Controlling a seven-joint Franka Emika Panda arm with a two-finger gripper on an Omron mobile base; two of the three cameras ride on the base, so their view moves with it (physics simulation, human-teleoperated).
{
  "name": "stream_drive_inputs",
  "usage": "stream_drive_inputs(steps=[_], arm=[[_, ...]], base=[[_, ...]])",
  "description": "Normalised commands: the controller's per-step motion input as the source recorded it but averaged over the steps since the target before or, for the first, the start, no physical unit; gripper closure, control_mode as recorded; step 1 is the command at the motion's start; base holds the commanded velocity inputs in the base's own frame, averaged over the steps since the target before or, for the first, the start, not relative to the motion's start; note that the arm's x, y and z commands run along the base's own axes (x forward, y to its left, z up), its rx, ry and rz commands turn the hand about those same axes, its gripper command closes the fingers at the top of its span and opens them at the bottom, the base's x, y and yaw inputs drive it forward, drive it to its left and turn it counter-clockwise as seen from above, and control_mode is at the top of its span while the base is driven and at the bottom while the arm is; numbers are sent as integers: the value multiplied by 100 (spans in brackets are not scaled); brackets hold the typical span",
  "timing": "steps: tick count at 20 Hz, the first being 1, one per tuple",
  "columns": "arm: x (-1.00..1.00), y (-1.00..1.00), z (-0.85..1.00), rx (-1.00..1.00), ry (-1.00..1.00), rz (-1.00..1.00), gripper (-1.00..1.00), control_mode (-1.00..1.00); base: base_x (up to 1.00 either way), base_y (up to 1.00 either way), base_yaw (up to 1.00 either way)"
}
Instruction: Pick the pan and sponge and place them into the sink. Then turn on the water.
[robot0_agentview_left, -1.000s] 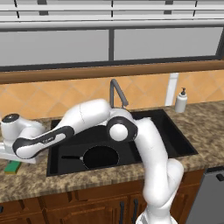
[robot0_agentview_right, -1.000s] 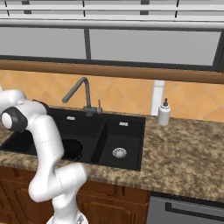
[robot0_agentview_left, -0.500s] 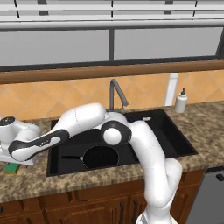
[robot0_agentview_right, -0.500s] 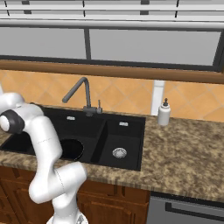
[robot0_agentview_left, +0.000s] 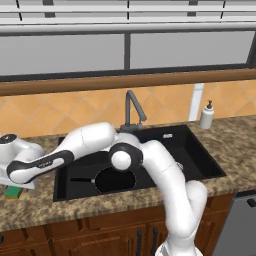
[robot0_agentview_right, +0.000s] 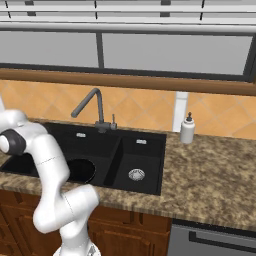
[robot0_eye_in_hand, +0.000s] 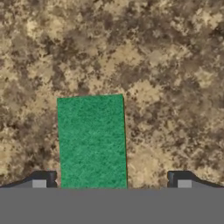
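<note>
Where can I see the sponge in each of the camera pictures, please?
Left base view: the sponge lies at the far left edge, on the counter, under the robot's hand.
Right base view: not in it.
Hand view: lower centre, its green top between the open gripper's tips.
Shared landmark: the speckled brown counter.

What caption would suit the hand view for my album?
Open claw poised above the green sponge on the speckled counter, one fingertip either side.
</note>
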Motion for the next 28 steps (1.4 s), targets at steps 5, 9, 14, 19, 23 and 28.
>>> stream_drive_inputs(steps=[5,9,14,19,23,28], arm=[[10,22,-14,-3,6,0,-100,-100],[0,1,-29,-9,6,0,-100,-100],[0,2,-31,-7,2,0,-100,-100],[0,12,-30,-2,0,0,-100,-100],[0,-6,-56,0,2,0,-100,-100],[0,-26,-72,0,0,0,100,-100]], base=[[0,0,0],[0,0,0],[0,0,0],[0,0,0],[0,0,0],[0,0,0]])
